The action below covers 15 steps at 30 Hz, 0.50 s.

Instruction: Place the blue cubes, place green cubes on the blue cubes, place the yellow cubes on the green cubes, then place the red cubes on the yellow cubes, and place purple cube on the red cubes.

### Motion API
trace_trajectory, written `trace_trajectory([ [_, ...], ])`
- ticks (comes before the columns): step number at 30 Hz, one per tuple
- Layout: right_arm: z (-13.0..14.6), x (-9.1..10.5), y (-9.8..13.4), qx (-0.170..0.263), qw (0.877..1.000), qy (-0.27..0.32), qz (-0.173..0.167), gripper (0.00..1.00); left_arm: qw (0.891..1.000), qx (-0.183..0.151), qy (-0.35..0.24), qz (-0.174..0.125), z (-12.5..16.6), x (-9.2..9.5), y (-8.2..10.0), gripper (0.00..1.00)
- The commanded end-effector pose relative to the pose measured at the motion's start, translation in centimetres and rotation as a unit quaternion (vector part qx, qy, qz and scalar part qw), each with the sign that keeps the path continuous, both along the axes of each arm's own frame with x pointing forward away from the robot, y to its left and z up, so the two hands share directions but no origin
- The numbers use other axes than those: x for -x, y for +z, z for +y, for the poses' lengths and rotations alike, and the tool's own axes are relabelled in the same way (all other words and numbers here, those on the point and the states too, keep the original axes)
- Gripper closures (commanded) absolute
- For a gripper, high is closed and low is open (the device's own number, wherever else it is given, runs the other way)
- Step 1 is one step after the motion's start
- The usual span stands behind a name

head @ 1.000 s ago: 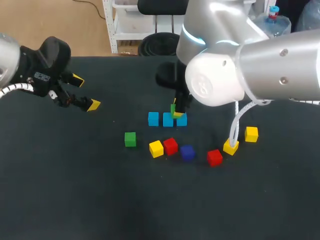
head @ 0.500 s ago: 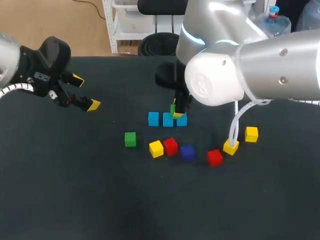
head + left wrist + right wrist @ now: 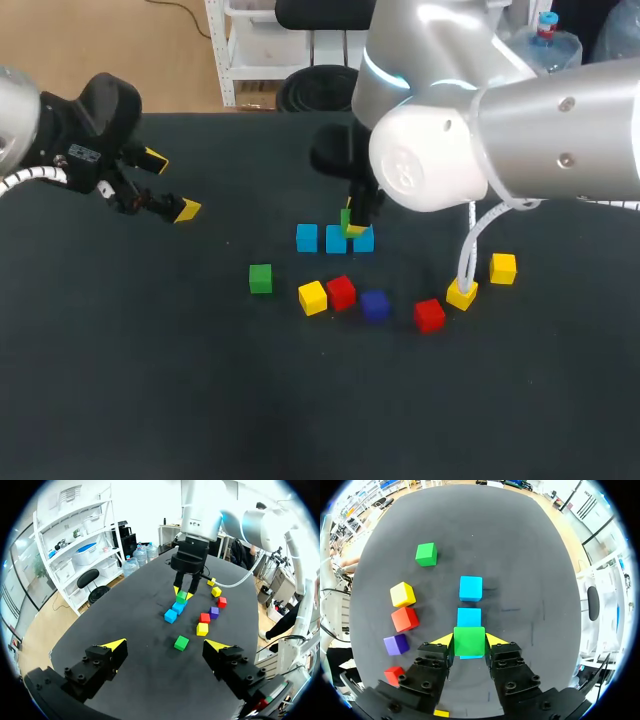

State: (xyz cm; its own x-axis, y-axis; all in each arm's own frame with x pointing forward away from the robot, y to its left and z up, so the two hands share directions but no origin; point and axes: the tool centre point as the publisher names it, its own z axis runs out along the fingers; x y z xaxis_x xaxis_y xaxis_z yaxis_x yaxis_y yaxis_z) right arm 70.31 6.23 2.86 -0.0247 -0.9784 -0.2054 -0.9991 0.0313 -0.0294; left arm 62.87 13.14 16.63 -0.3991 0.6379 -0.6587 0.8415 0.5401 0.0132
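Sliver of blue cube (image 3: 470,657) shows beneath the green cube (image 3: 469,640) pinched by the right gripper (image 3: 469,641); left gripper (image 3: 165,645) stands spread.

Head camera looks down from behind; left wrist views distantly, right closely, the shared blue cubes (image 3: 335,241).

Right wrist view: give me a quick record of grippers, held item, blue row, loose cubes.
right gripper: shut on green cube, over the end blue cube
left gripper: open, empty, off to the side
blue cubes: three in a row
loose green cube: one, apart from the row
yellow cubes: three loose
red cubes: two loose
purple cube: one loose
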Motion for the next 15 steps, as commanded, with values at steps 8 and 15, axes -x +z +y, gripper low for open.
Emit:
trace_trajectory([
  [8, 0.22, -0.26, -0.09, 0.000, 1.000, 0.001, 0.003, 0.82, 1.000, -0.004, 0.002, 0.002, -0.11, -0.02, 0.12, 0.00],
  [15, 0.26, -0.26, -0.10, 0.000, 1.000, 0.002, 0.003, 0.64, 1.000, -0.004, 0.002, 0.002, -0.11, -0.02, 0.12, 0.00],
])
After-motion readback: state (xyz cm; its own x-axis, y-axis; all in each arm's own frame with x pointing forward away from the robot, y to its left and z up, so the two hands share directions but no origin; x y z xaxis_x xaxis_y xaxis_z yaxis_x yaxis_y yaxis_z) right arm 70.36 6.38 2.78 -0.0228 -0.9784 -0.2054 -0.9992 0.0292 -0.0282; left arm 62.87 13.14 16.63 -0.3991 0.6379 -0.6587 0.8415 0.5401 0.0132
